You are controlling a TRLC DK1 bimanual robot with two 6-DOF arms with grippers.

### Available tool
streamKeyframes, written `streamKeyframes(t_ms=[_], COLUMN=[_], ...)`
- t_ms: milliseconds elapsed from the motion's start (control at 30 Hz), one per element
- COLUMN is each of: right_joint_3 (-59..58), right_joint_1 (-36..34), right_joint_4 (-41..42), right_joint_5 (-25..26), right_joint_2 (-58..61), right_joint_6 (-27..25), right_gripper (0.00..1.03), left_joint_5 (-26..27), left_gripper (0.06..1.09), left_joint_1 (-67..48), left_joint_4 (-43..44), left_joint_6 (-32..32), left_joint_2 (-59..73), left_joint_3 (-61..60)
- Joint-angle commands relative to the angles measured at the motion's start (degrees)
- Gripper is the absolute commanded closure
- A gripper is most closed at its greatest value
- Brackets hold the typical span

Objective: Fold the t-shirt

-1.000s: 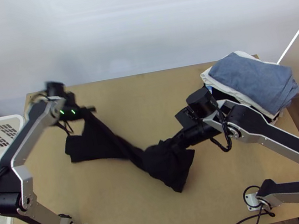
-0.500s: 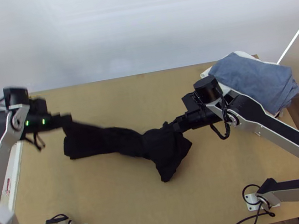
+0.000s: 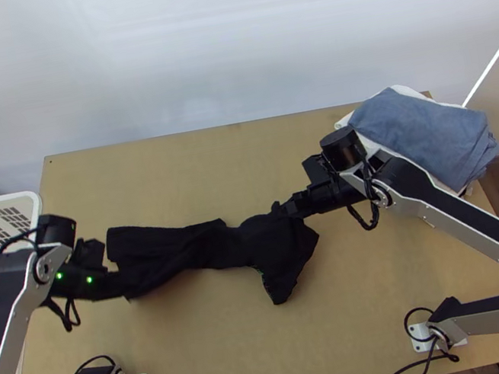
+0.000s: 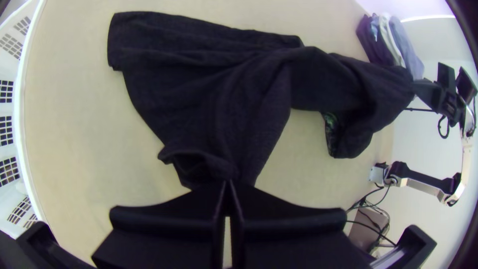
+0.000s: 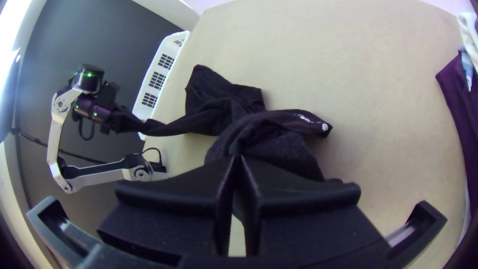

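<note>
The black t-shirt point(image 3: 206, 249) lies bunched and twisted across the table's middle, wide at its left part and narrowed toward the centre. At its near left edge my left gripper point(image 3: 121, 284) is closed on the cloth; in the left wrist view, the left gripper point(image 4: 229, 185) pinches a gathered fold of the t-shirt point(image 4: 199, 94). My right gripper point(image 3: 290, 209) holds the shirt's right part by its far edge, a corner hanging toward the near side. In the right wrist view, the right gripper point(image 5: 238, 162) is shut on the t-shirt point(image 5: 279, 144), with small white print on one flap.
A stack of folded clothes, a blue one point(image 3: 426, 133) on top, stands at the table's far right corner. A white basket point(image 3: 16, 199) stands at the left edge, beside the left arm. Cables run along the near edge.
My left gripper swung left, then came toward the near side, drawing the shirt's left part with it. My right gripper shifted slightly up the picture, and the shirt's hanging corner moved left.
</note>
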Motion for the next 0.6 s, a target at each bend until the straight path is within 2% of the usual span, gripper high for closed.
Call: streamKeyframes(t_ms=[0, 233, 400, 567], right_joint_3=[-0.36, -0.62, -0.45, 0.87], right_joint_1=[0.02, 0.02, -0.07, -2.62], right_joint_4=[0.02, 0.02, 0.02, 0.02], right_joint_5=[-0.07, 0.02, 0.11, 0.11], right_joint_2=[0.76, 0.93, 1.9, 4.18], right_joint_6=[0.02, 0.02, 0.19, 3.09], right_gripper=[1.0, 1.0, 1.0, 1.0], left_joint_5=[0.35, 0.62, 0.97, 2.11], left_gripper=[1.05, 1.05, 1.05, 1.05], left_joint_1=[-3.98, -8.2, -17.43, -19.01], left_joint_4=[-2.64, -1.59, -1.76, -1.32], left_joint_6=[-2.26, -4.54, -7.36, -8.85], left_joint_2=[-4.53, -5.5, -8.75, -7.17], left_joint_3=[-4.92, -6.41, -7.03, -9.14])
